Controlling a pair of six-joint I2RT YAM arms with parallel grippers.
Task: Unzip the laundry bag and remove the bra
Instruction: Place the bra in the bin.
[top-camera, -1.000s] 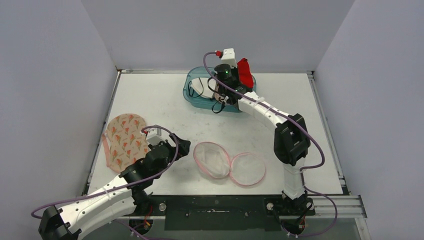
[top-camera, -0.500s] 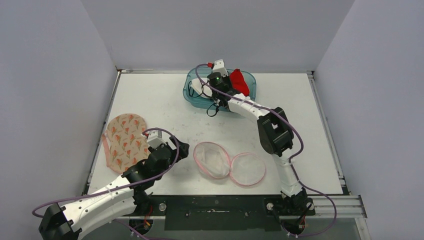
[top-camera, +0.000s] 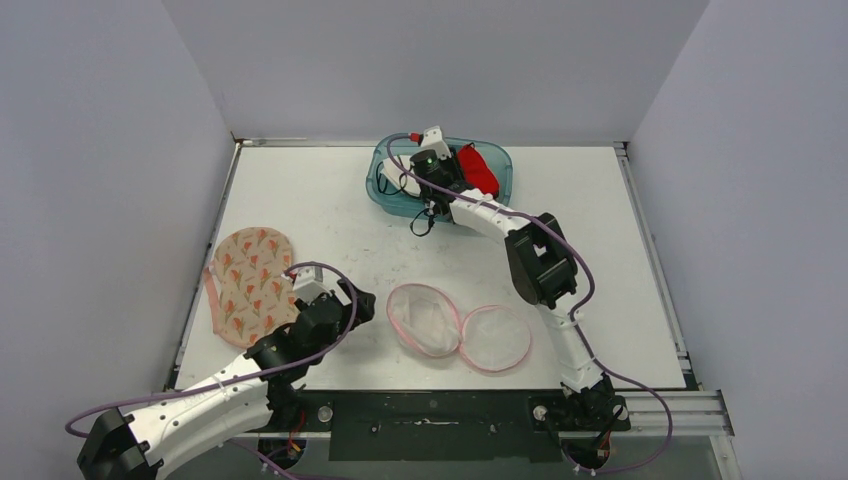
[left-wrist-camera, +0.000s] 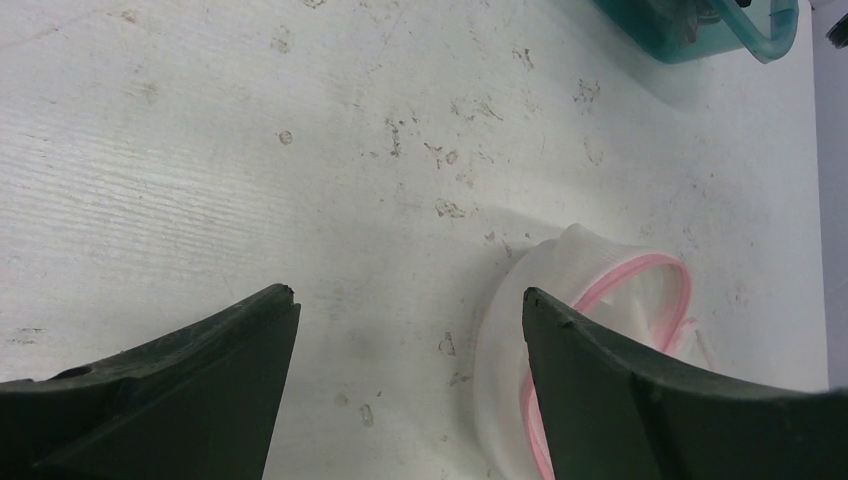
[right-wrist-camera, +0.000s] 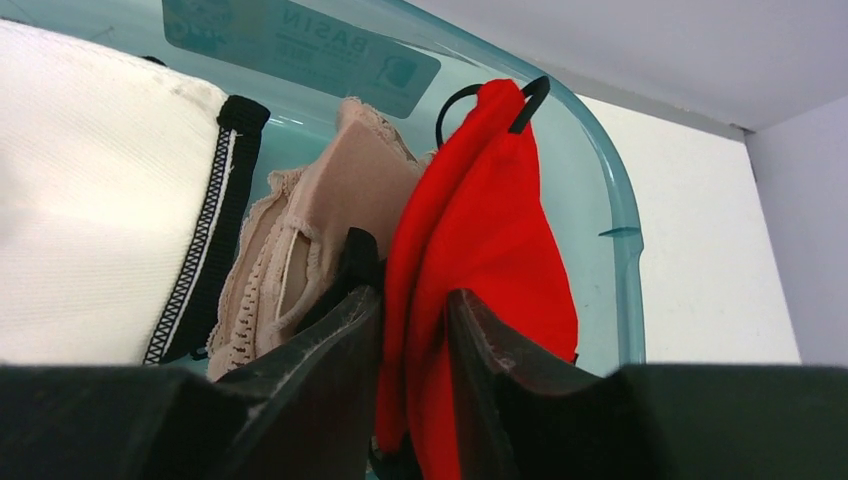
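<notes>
The red bra (right-wrist-camera: 480, 250) is between the fingers of my opening right gripper (right-wrist-camera: 412, 298) inside the teal basin (right-wrist-camera: 625, 260) at the table's (top-camera: 300, 190) twelve o'clock, beside a beige bra (right-wrist-camera: 340, 190) and a white garment (right-wrist-camera: 90, 200), while the unzipped laundry bag (top-camera: 425, 320) lies at six with my left gripper (left-wrist-camera: 410, 300) wide open beside it.

basin (top-camera: 384, 193): rear centre of table (top-camera: 310, 190); bra (top-camera: 479, 168) inside
laundry bag (top-camera: 460, 331): front centre
cloth pad (top-camera: 250, 282): left of laundry bag

Plain grey walls (top-camera: 100, 150) enclose a scuffed white table (top-camera: 320, 200) on three sides.
</notes>
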